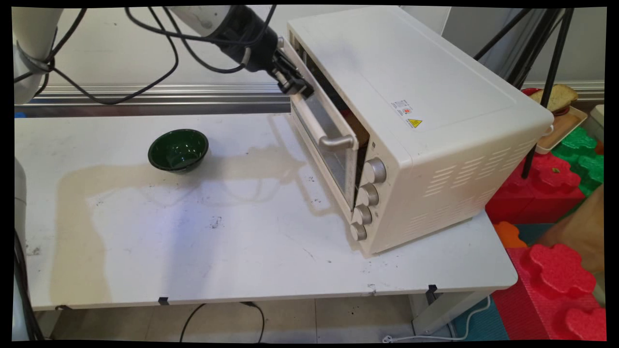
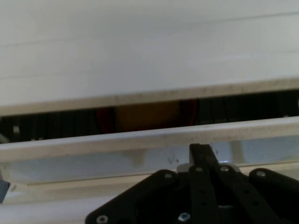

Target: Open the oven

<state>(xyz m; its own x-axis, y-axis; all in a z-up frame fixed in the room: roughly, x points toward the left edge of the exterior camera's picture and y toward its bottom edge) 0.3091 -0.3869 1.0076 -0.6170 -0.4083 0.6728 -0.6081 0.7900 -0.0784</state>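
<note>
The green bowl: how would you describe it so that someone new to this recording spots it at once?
Start from the big white oven on the right half of the table. Look left across the bare tabletop from its door handle: the bowl stands alone there, upright, apart from oven and claw. It is the only small, round, dark green thing on the table.

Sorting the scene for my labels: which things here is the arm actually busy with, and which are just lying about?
In use:
tool, at the upper edge of the oven door
toaster oven, door slightly ajar

Lying about:
green bowl on the table
foam blocks on the floor
</note>
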